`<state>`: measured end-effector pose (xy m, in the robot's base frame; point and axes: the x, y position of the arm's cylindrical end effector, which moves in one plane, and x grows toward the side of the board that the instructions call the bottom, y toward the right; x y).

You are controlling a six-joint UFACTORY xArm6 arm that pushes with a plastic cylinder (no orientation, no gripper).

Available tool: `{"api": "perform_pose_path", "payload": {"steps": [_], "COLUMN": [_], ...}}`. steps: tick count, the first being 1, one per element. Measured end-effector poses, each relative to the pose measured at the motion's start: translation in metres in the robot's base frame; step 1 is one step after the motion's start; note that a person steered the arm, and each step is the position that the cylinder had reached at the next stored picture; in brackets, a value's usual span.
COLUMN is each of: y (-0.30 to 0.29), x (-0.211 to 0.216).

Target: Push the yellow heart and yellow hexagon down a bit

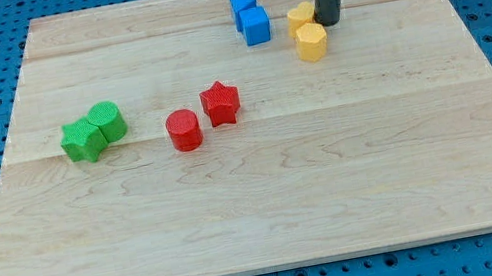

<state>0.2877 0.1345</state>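
Note:
The yellow heart [300, 18] sits near the board's top, right of centre. The yellow hexagon [312, 42] lies just below it, touching it. My tip [328, 21] rests on the board right beside the heart's right side and just above the hexagon's upper right corner, touching or nearly touching both. The dark rod rises from there out of the view's top.
A blue cube [256, 26] and a blue triangular block [243, 4] sit left of the yellow heart. A red star [220, 103] and a red cylinder [184, 130] lie mid-board. Two green blocks [93, 131] sit at the left. The wooden board [268, 205] ends in blue pegboard.

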Motion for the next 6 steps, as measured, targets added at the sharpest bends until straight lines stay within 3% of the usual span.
{"api": "perform_pose_path", "payload": {"steps": [1,2,5,6], "y": [0.004,-0.022,-0.094,-0.083], "x": [-0.036,-0.032,0.095,0.099]}}
